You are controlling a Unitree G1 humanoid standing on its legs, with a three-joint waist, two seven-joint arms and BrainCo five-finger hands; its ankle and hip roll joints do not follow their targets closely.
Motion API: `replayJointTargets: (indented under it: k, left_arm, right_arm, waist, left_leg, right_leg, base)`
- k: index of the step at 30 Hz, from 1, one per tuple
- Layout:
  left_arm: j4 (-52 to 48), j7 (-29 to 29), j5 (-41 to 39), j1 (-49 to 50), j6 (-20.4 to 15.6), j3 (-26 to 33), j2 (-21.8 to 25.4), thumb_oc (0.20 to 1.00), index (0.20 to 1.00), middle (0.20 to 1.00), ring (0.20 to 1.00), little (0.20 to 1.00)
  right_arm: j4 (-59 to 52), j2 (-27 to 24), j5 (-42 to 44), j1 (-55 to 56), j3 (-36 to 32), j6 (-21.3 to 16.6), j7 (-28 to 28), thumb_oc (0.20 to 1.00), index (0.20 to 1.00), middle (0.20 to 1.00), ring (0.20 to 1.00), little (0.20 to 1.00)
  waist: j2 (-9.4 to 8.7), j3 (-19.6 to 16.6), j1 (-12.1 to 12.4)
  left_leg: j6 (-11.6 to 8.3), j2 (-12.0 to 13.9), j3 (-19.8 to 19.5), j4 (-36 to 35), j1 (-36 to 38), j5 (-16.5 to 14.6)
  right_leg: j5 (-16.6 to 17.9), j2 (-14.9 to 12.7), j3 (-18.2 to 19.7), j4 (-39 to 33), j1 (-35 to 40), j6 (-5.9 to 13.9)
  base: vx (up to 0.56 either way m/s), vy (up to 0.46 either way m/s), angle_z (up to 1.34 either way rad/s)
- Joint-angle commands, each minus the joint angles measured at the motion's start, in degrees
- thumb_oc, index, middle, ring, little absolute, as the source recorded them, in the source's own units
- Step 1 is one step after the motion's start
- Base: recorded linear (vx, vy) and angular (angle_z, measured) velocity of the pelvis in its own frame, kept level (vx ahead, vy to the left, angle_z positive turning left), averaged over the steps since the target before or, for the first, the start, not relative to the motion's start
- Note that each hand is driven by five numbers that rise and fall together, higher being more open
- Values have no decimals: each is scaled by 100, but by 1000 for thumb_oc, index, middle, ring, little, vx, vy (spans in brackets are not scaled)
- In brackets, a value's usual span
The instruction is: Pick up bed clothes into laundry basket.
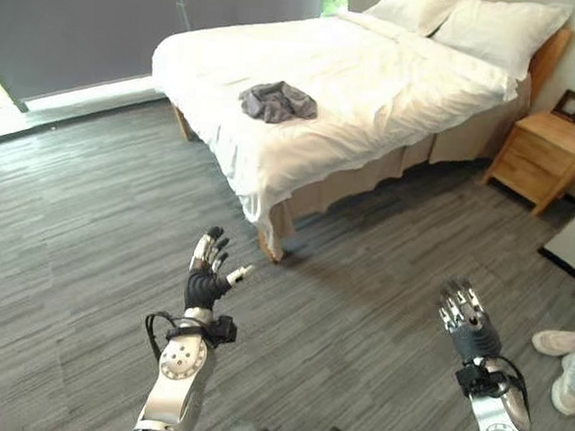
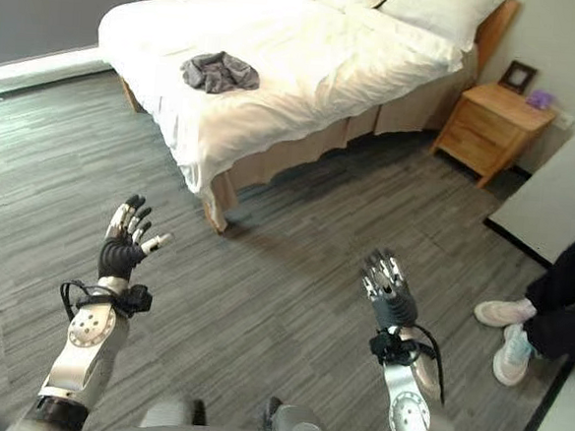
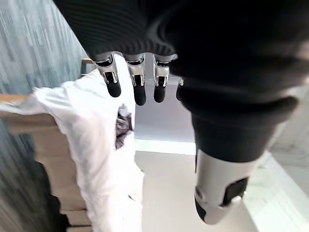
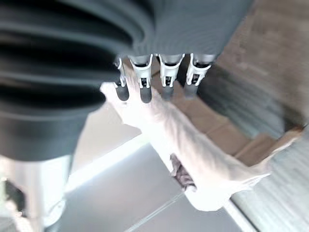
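Note:
A crumpled grey garment (image 1: 278,101) lies on the white sheet of the bed (image 1: 376,84), near its foot end. The same grey garment (image 3: 123,126) shows past the left hand's fingers in the left wrist view, and as a small dark heap (image 4: 181,175) in the right wrist view. My left hand (image 1: 204,279) is raised over the floor, well short of the bed's near corner, fingers straight and spread, holding nothing. My right hand (image 1: 468,322) hangs over the floor to the right, fingers straight, also holding nothing.
A wooden nightstand (image 1: 548,155) with a picture frame stands right of the bed. Two pillows (image 1: 479,22) lie at the head. A person's legs and light shoes (image 2: 516,330) stand at the right edge. Grey plank floor (image 1: 90,221) spreads in front of the bed.

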Motion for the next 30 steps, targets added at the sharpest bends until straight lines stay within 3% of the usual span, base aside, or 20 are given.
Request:
replayJointTargets:
  k: [1, 2, 4, 5, 7, 8, 9, 10, 11, 12, 14, 17, 18, 20, 22, 23, 24, 30]
  left_arm:
    - [-111, -239, -778, -328, -330, 3, 25, 1000, 1000, 1000, 1000, 1000]
    - [36, -302, -1056, -268, -299, -51, -80, 1000, 1000, 1000, 1000, 1000]
    - [-4, -295, -1029, -222, -329, -31, -109, 1000, 1000, 1000, 1000, 1000]
    - [6, -302, -1007, -242, -326, -12, -118, 1000, 1000, 1000, 1000, 1000]
    - [56, -287, -834, -207, -366, 130, -63, 1000, 1000, 1000, 1000, 1000]
    - [21, -153, -723, -186, -366, 264, -19, 1000, 1000, 1000, 1000, 1000]
    - [-91, -54, -698, -159, -395, 373, 1, 1000, 1000, 1000, 1000, 1000]
    - [-96, -52, -697, -154, -392, 376, 6, 1000, 1000, 1000, 1000, 1000]
    - [-102, 26, -611, -178, -396, 424, 45, 1000, 1000, 1000, 1000, 1000]
    - [-70, 73, -575, -254, -411, 476, 129, 1000, 1000, 1000, 1000, 1000]
    - [-77, 106, -482, -309, -381, 493, 248, 1000, 1000, 1000, 1000, 1000]
    - [-113, 62, -457, -401, -349, 495, 319, 1000, 1000, 1000, 1000, 1000]
    - [-153, 19, -419, -450, -395, 478, 379, 1000, 1000, 1000, 1000, 1000]
    - [-54, 47, -249, -522, -405, 403, 419, 1000, 1000, 1000, 1000, 1000]
    - [78, 69, -79, -665, -428, 324, 474, 1000, 1000, 1000, 1000, 1000]
    - [111, 125, 111, -729, -488, 267, 556, 1000, 1000, 1000, 1000, 1000]
    - [5, 72, 455, -599, -397, 375, 651, 1000, 1000, 1000, 1000, 1000]
    - [89, 70, 221, -393, -367, 856, 840, 1000, 1000, 1000, 1000, 1000]
  right_arm:
    - [-529, -349, 134, -263, -53, -373, -205, 1000, 1000, 1000, 1000, 1000]
    - [-603, -253, 298, -78, -56, -386, -55, 1000, 1000, 1000, 1000, 1000]
    - [-601, -223, 140, -61, 38, -364, -47, 1000, 1000, 1000, 1000, 1000]
    - [-576, -228, 105, -67, 35, -342, -39, 1000, 1000, 1000, 1000, 1000]
    - [-550, -234, -132, 0, 52, -214, 48, 1000, 1000, 1000, 1000, 1000]
    - [-564, -155, -234, 47, 43, -197, 27, 1000, 1000, 1000, 1000, 1000]
    - [-533, 17, -227, 67, 54, -211, -16, 1000, 1000, 1000, 1000, 1000]
    - [-532, 23, -227, 67, 58, -212, -16, 1000, 1000, 1000, 1000, 1000]
    - [-506, 79, -248, 58, 120, -210, 11, 1000, 1000, 1000, 1000, 1000]
    - [-517, 84, -356, 78, 175, -173, 51, 1000, 1000, 1000, 1000, 1000]
    - [-543, 71, -429, 132, 250, -126, 84, 1000, 1000, 1000, 1000, 1000]
    - [-540, 78, -398, 165, 281, -78, 77, 1000, 1000, 1000, 1000, 1000]
    - [-560, 51, -421, 253, 237, -41, 118, 1000, 1000, 1000, 1000, 1000]
    - [-520, 42, -453, 316, 206, -23, 138, 1000, 1000, 1000, 1000, 1000]
    - [-518, 36, -410, 312, 173, -37, 169, 1000, 1000, 1000, 1000, 1000]
    - [-466, -19, -465, 311, 148, -59, 180, 1000, 1000, 1000, 1000, 1000]
    - [-516, -108, -486, 251, 137, -16, 223, 1000, 1000, 1000, 1000, 1000]
    - [-595, -423, -747, -78, 179, 41, 366, 1000, 1000, 1000, 1000, 1000]
  waist:
    - [55, 136, -224]
    - [209, 79, -213]
    - [363, -5, -121]
    - [374, -36, -138]
    - [382, -216, -116]
    - [274, -353, -59]
    - [192, -352, -54]
    - [171, -354, -47]
    - [154, -316, -66]
    - [231, -129, -185]
    - [284, 24, -357]
    - [357, 90, -463]
    - [369, 81, -581]
    - [298, 10, -720]
    - [223, -67, -799]
    - [169, -62, -789]
    - [80, -129, -688]
    - [205, -336, -497]
  left_leg:
    - [-305, 52, 154, -2019, 858, -150]
    - [-303, 62, 625, -4033, 839, 67]
    - [-302, -355, 466, -5610, 819, 507]
    - [-341, -373, 615, -5774, 886, 641]
    - [-191, -457, 798, -5489, 1085, 381]
    - [-37, -608, 921, -5423, 1206, 139]
    - [156, -850, 1086, -5511, 1516, -214]
    - [170, -876, 1103, -5521, 1525, -223]
    - [302, -1011, 1176, -5609, 1683, -325]
    - [470, -1013, 1184, -5718, 1963, -331]
    - [490, -1111, 1051, -5886, 2315, -573]
    - [469, -1045, 1032, -5924, 2437, -558]
    - [376, -1069, 841, -5950, 2533, -632]
    - [262, -1114, 617, -5996, 2642, -728]
    - [233, -1169, 405, -6039, 2692, -793]
    - [236, -1192, 248, -6002, 2728, -883]
    - [250, -1275, 115, -5842, 2713, -944]
    - [152, -1174, -98, -5967, 2640, -815]
  right_leg:
    - [191, -411, 269, -700, 295, 593]
    - [-50, -434, 170, -668, 516, 723]
    - [-133, -344, 258, -819, 890, 843]
    - [-158, -350, 280, -882, 1048, 872]
    - [-402, -487, 335, -874, 1365, 952]
    - [-261, -763, 342, -476, 1343, 1110]
    - [196, -1097, 342, 579, 1010, 1376]
    - [169, -1125, 362, 626, 987, 1393]
    - [626, -1240, 377, 1228, 737, 1486]
    - [1194, -1176, 423, 2204, 151, 1488]
    - [1047, -1355, 400, 2739, -408, 1486]
    - [1068, -1589, 215, 2283, -701, 1352]
    - [1005, -1629, 304, 1555, -748, 1384]
    - [858, -1297, 864, 183, -666, 1466]
    - [780, -1041, 1458, -545, -681, 1579]
    - [823, -976, 1590, -756, -612, 1633]
    - [1041, -1076, 1467, -581, -494, 1672]
    - [819, -988, 1287, -1053, -101, 1558]
  base:
    - [723, -29, 32]
    - [677, 76, 14]
    - [737, 109, 0]
    - [785, 73, -10]
    - [703, 118, -41]
    - [743, 280, -48]
    - [598, 245, -68]
    - [391, 245, -80]
    - [212, 194, -106]
    - [329, 257, -59]
    - [264, 158, 29]
    - [210, -26, 82]
    - [297, -132, 52]
    - [347, -149, 72]
    - [232, -100, 139]
    - [220, -146, 157]
    - [175, -143, 102]
    - [81, -117, 23]
